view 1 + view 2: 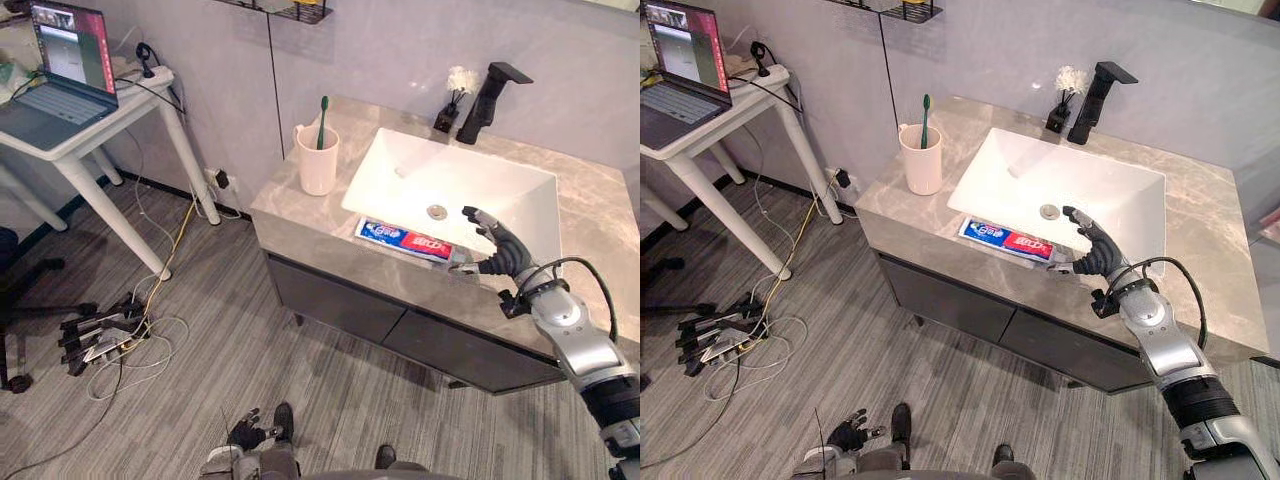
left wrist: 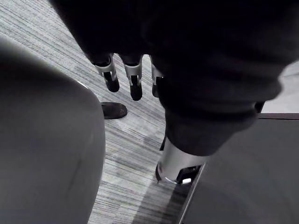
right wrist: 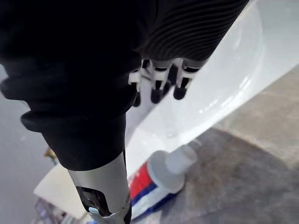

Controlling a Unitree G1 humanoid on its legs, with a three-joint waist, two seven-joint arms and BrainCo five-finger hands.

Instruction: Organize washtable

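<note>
Hanging low at the left, the left hand (image 1: pixel 245 433) holds nothing; its wrist view shows its fingers (image 2: pixel 135 81) loose and straight above the floor. A cup (image 1: pixel 318 165) with a green toothbrush (image 1: pixel 323 120) stands on the counter (image 1: pixel 590 215), left of the sink (image 1: pixel 480 185). The toothpaste tube (image 1: pixel 405 239) lies along the counter's front strip, just before the sink. At its cap end the right hand (image 1: pixel 503 255) hovers, fingers spread and released. Its wrist view shows the white cap (image 3: pixel 180 161) just beside the thumb (image 3: pixel 105 196); I cannot tell whether they touch.

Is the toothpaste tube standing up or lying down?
Lying down: the red, white and blue toothpaste tube rests flat on the grey stone counter along the white basin's front rim, its cap toward the right hand.
</note>
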